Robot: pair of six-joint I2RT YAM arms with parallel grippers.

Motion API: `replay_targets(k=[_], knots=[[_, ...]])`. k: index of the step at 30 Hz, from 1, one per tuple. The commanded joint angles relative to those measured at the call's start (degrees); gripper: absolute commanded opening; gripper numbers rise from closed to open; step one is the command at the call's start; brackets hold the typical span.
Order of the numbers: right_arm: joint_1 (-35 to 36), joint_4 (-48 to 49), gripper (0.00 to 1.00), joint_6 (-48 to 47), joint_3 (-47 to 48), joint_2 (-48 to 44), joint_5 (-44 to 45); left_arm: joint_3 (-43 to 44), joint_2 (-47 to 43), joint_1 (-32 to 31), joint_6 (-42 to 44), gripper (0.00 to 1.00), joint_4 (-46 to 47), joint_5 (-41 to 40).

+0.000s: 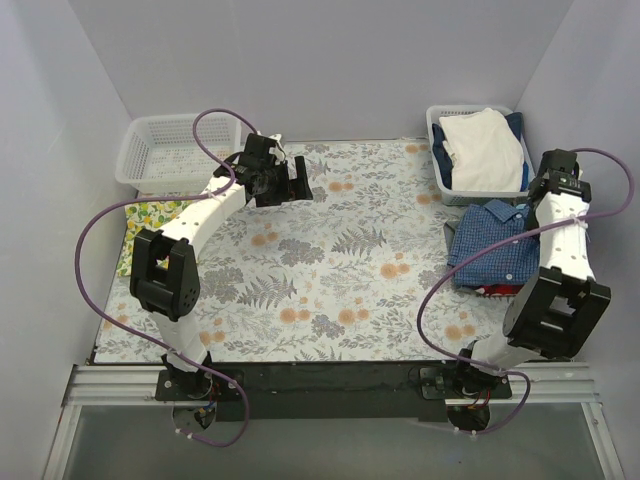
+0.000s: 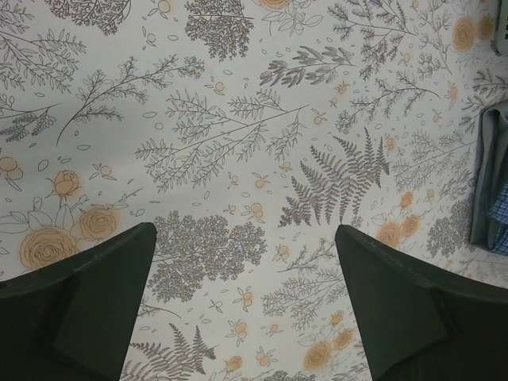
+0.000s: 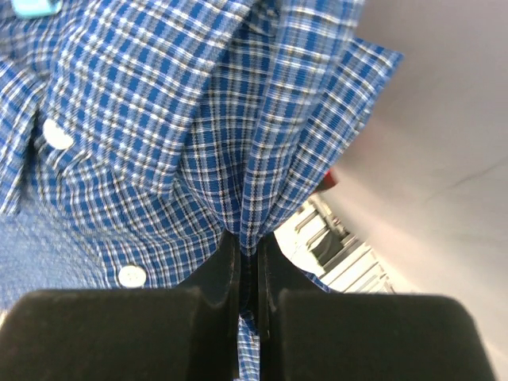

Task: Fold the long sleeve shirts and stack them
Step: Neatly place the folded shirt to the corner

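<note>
Floral-print surface [image 1: 330,260], pale walls round it; 2 arms over it.
R claw [image 3: 250,248] pressed together, pinching a raised fold of the blue check shirt [image 3: 143,143]. Shirt lies folded at the surface's right edge, just on the near side of the basket [image 1: 436,160] w/ white garment [image 1: 487,150]. Red-black plaid shirt [image 1: 497,291] peeks out from under it. L claw [image 2: 246,238] spread wide above bare print, far left-centre, near the 2nd basket [image 1: 150,150].
</note>
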Motion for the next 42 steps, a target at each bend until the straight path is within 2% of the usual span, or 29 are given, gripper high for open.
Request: replay_targets(k=[1,4,5,6,8,9,12,15,18,21,24,32,42], knots=[[-2.91,1.96,0.01,1.38,6.73,5.35,4.42,-0.36,-2.98,0.64,-0.63,0.98,-0.21,0.61],[-3.53,2.05,0.01,2.6,8.59,7.9,5.3,-0.36,-2.63,0.82,-0.98,0.98,-0.38,-0.52],[-3.62,2.05,0.11,2.79,8.77,8.35,5.13,-0.36,-2.54,0.9,-0.98,0.98,-0.39,-0.62],[-3.62,2.05,0.28,3.05,8.86,8.61,4.95,-0.53,-2.54,0.9,-0.98,0.98,-0.56,-1.05],[-3.62,2.32,0.49,4.27,8.86,8.27,4.86,-0.71,-2.71,1.08,-1.07,0.98,-0.56,-2.37],[-3.62,2.58,0.67,4.63,8.77,7.92,4.78,-0.88,-2.71,1.17,-1.15,0.98,-0.56,-2.9],[-3.62,3.63,0.82,5.69,9.21,5.37,5.56,-0.97,-2.36,1.34,-1.51,0.98,-0.48,-4.05],[-3.62,5.2,0.84,6.57,9.04,1.51,3.47,-0.71,-1.93,1.34,-1.86,0.98,-0.3,-4.57],[-2.84,7.49,0.85,5.78,6.67,-2.89,-2.85,0.08,-1.57,1.34,-1.68,0.98,-0.39,-4.75],[0.67,8.64,0.85,4.64,3.95,-6.84,-5.68,0.08,-1.83,1.34,-1.59,0.98,0.05,-4.93],[8.29,9.52,0.86,3.58,1.92,-11.14,-7.18,0.08,-2.19,1.34,-1.15,0.98,0.23,-5.01],[22.38,11.54,0.86,5.6,0.24,-15.73,-12.01,0.87,-2.19,1.34,-0.28,0.98,0.32,-4.75],[40.74,16.55,0.86,3.58,-1.42,-13.19,-16.41,-1.32,-4.47,1.34,1.3,0.98,1.81,-7.65]])
